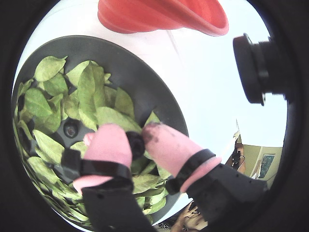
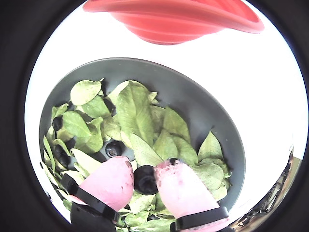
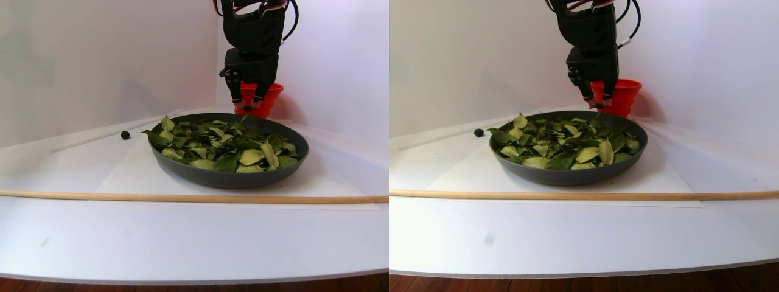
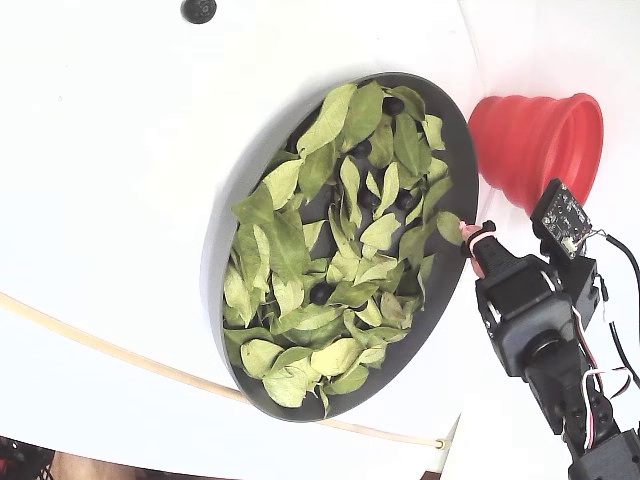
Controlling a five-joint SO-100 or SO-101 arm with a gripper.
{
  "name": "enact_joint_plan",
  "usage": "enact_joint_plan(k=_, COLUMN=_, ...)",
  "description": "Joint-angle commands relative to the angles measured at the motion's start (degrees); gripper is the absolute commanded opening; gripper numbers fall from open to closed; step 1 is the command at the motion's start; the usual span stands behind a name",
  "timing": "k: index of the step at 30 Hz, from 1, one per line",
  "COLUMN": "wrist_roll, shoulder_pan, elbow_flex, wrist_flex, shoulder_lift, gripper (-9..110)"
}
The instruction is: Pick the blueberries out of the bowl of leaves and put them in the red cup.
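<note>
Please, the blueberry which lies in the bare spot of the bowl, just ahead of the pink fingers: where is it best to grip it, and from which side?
Grip the blueberry across its round middle, coming straight down from above. It sits on the bare floor of the bowl, with leaves close around it, so a side approach would probably catch them. The gripper already holds another berry.

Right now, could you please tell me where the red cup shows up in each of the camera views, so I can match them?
A wrist view: the red cup lies along the top edge, beyond the bowl.
A wrist view: cup spans the top edge, again above the bowl.
Stereo pair view: cup behind the bowl, partly hidden by the gripper, in both halves.
Fixed view: cup at upper right, lying sideways in the picture.
Shared landmark: the bowl's rim nearest the cup.
</note>
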Motion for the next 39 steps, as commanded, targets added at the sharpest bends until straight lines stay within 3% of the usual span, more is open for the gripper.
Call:
enact_joint_plan(k=1, wrist_roll=-0.6, shoulder_pan=1.8, elbow_flex=-2.5, wrist_flex=0.4, shoulder_lift=9.3, gripper=8)
enact_joint_plan(k=39, wrist_roll=-1.1, shoulder_pan=3.6, elbow_flex=-15.4, wrist_flex=4.2, shoulder_lift=10.0, gripper=8)
